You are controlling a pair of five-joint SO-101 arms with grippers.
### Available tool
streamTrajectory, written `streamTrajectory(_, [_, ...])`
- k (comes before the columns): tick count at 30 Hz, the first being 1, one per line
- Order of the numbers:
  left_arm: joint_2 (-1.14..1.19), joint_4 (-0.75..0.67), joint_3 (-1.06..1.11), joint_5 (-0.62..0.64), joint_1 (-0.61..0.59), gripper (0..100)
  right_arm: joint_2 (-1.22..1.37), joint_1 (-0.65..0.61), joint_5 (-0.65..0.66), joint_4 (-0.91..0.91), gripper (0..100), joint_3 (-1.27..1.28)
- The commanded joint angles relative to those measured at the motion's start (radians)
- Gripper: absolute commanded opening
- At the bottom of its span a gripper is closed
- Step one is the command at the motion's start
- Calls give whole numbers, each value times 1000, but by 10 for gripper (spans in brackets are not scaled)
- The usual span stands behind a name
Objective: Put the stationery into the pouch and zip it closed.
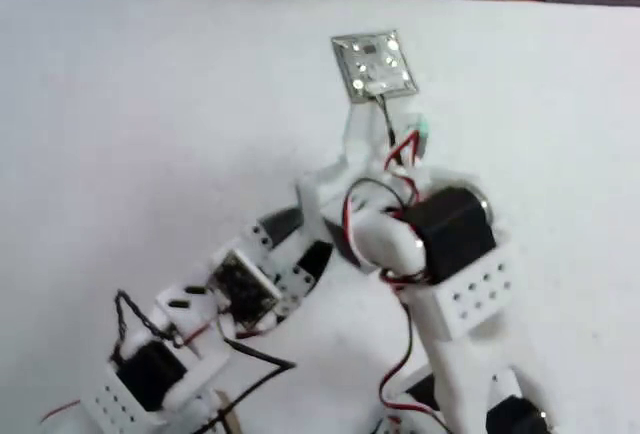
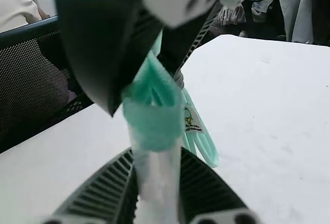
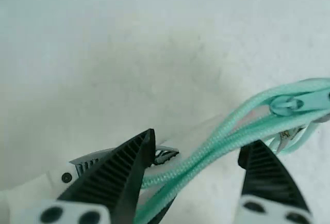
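- My left tool (image 2: 157, 180) is clenched on the clear, mint-trimmed pouch (image 2: 154, 118), over the white bench (image 2: 268, 105).
- My right tool (image 3: 201, 140) stands released, the pouch's mint cord (image 3: 229, 130) running between its jaws (zipper pull (image 3: 286, 105) just beyond).

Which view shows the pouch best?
Left wrist view: the pouch sits close, its mint edge and clear body clamped between the fingers. Right wrist view gives its mint cords and zipper pull; high view, a mint sliver.
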Motion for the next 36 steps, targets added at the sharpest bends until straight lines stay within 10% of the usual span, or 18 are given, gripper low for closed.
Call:
streamTrajectory(1, [-8,-28,9,-9,-19,24,-7,-5,12,4,71,26])
streamTrajectory(8, [-12,-2,-15,-8,-19,116,-58,65,184,2,22,66])
streamTrajectory(11, [-13,164,-98,100,-42,264,-54,154,298,2,18,-11])
streamTrajectory(18, [-13,465,-358,158,-107,269,-12,206,697,1,18,-80])
streamTrajectory(36, [-10,304,-229,17,-216,267,-117,220,1674,-21,18,-83])
